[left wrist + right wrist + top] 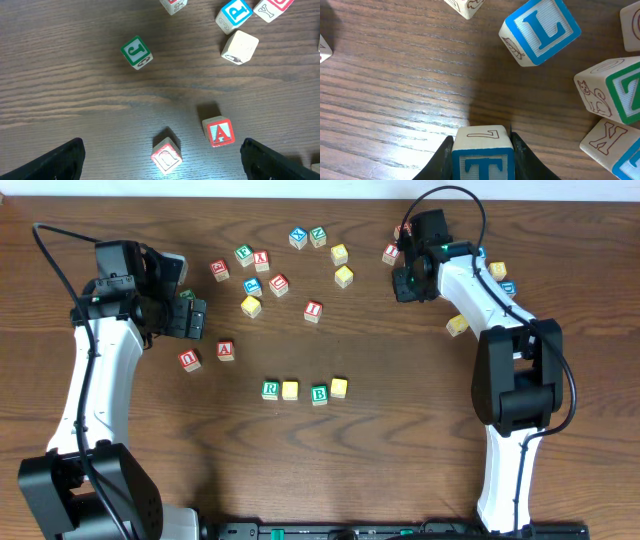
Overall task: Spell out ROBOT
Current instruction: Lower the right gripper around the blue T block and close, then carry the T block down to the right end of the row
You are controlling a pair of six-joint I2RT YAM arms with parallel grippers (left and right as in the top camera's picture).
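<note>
a dark, wood-grained table [420, 430] is carrying a scatter of small alphabet cubes, with most of them lying loose along its far side. near the middle, four cubes are sitting in a row: the green-bordered r cube [270, 389], a yellow cube [290, 390] just beside it, the green-bordered b cube [319, 394], and a second yellow cube [339, 387] at the right end.

the right gripper [404, 283] is reaching down at the far right, well apart from that row. in the right wrist view, its two dark fingers [442, 160] are pressing against both sides of the blue-bordered t cube [482, 160] and clasping it. the cube is sitting on the wood among other loose cubes, with a blue l cube [540, 30] lying beyond it.

the left gripper [193, 317] is hanging over the left side of the table with its jaws spread wide and gripping nothing. the red a cube [218, 132] and the red u cube [166, 156] are lying on the wood well below its fingertips without touching them.
</note>
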